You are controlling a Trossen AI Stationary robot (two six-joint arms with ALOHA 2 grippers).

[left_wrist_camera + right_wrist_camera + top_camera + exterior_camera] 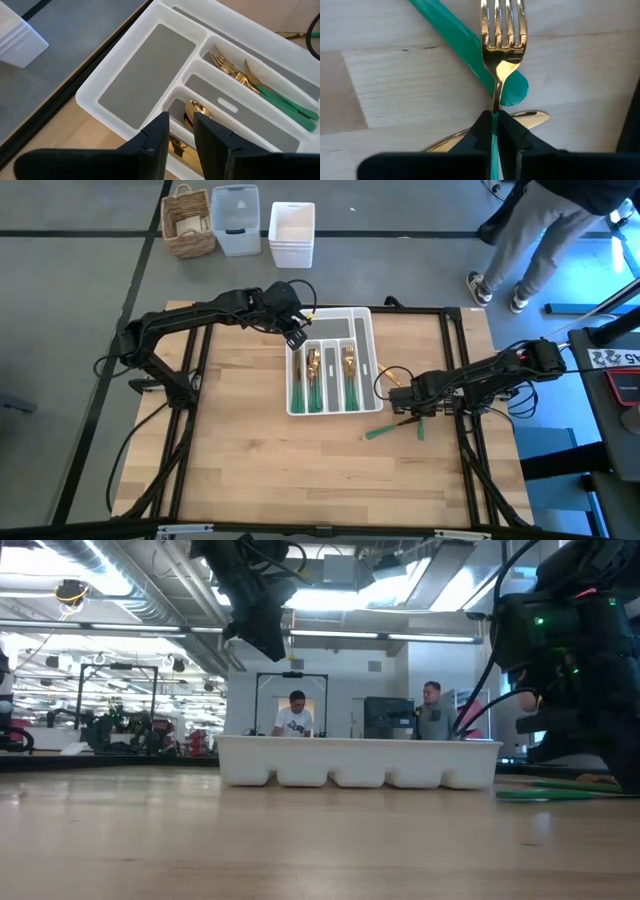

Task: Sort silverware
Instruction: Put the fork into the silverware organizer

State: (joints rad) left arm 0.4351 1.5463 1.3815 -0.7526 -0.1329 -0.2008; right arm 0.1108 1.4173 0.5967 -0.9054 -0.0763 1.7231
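Observation:
The white slotted tray (pixel 365 330) sits mid-table, with gold-headed, green-handled silverware (pixel 330 375) lying in its long slots; forks (pixel 240 75) and a spoon (pixel 192 112) show in the left wrist view. My left gripper (pixel 297 335) (pixel 180 130) hovers open and empty over the tray's far left part. My right gripper (pixel 400 408) (pixel 495 120) is low over the table to the right of the tray, shut on a fork (pixel 502 30). Loose pieces (pixel 385 430) lie on the wood beside it. My right gripper pinches the fork between its two fingers (pixel 482 130) at the thin neck (pixel 496 100), where the gold head meets the green handle. The fingers lie along the fork, whose tines point away from the gripper. The fork passes over another piece's green handle (pixel 465 45).
A gold blade (pixel 530 117) lies on the table under the right gripper. Beyond the far edge, a wicker basket (pixel 188 220), a clear bin (pixel 236 218) and a white container (pixel 292 232) stand on the floor. A person's legs (pixel 520 250) are at far right. Bare wood fills the near half.

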